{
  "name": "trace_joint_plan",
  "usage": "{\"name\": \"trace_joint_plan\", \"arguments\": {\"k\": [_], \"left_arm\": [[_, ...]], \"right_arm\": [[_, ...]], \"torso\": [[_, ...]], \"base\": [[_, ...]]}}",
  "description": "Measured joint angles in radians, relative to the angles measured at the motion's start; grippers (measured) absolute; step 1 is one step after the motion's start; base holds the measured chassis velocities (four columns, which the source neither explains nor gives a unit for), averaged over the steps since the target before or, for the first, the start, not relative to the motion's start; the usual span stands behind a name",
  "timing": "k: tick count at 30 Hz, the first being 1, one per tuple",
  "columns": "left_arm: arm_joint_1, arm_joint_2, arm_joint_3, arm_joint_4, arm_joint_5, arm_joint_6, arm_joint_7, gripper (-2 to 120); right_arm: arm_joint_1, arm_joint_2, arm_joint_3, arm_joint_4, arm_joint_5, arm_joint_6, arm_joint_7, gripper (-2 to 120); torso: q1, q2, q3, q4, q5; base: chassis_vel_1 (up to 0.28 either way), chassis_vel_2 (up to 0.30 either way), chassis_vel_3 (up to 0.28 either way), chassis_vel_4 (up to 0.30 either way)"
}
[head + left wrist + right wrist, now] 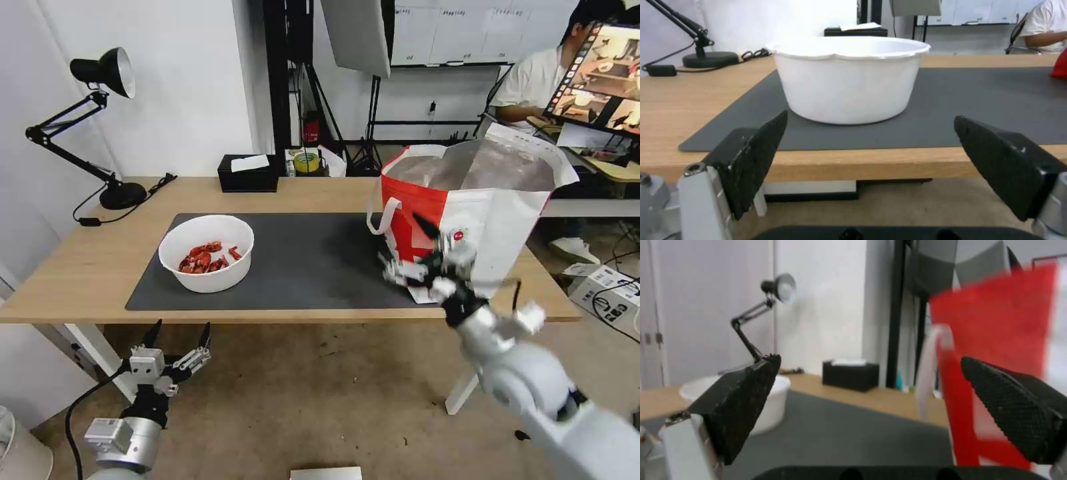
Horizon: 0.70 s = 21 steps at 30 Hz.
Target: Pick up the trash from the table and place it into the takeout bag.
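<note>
The trash in view is a white plastic bowl [207,253] of red crayfish shells, standing on the left part of the dark grey mat [313,267] on the table [80,267]. The red-and-white takeout bag [480,200] stands open at the mat's right end, its foil lining showing. My left gripper [182,328] is held open just in front of the table's front edge, in front of the bowl [849,80]. My right gripper [410,250] is open at the front left of the bag [996,340], low near its white handle, holding nothing. The bowl [769,400] lies beyond it to the left.
A black tissue box [248,173] sits at the table's back edge, and a tape roll is behind the table. A black desk lamp [110,73] stands at the back left, its cable trailing on the wood. A cardboard box [600,287] lies on the floor to the right.
</note>
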Motion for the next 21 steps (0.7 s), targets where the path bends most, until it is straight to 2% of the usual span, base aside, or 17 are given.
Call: {"name": "trace_joint_plan", "arguments": {"k": [5,10,21], "left_arm": [[0.000,0.001,0.004,-0.001,0.001,-0.002,0.001,100],[0.001,0.001,0.006,-0.002,0.002,-0.002,0.001,100],[0.010,0.000,0.003,-0.006,0.002,-0.007,0.003,100]], "right_arm": [[-0.161,0.077,0.054,-0.020,-0.023,0.027,-0.036,100],[-0.208,0.114,0.049,-0.041,-0.033,0.035,-0.029,100],[-0.228,0.153,0.006,-0.064,-0.116,0.013,0.107,100]], "torso": [[0.000,0.000,0.000,-0.0001,-0.0002],[0.000,0.000,0.000,-0.0001,-0.0003],[0.000,0.000,0.000,0.0001,-0.0003]], "base": [[0.000,0.000,0.000,0.000],[0.000,0.000,0.000,0.000],[0.000,0.000,0.000,0.000]]}}
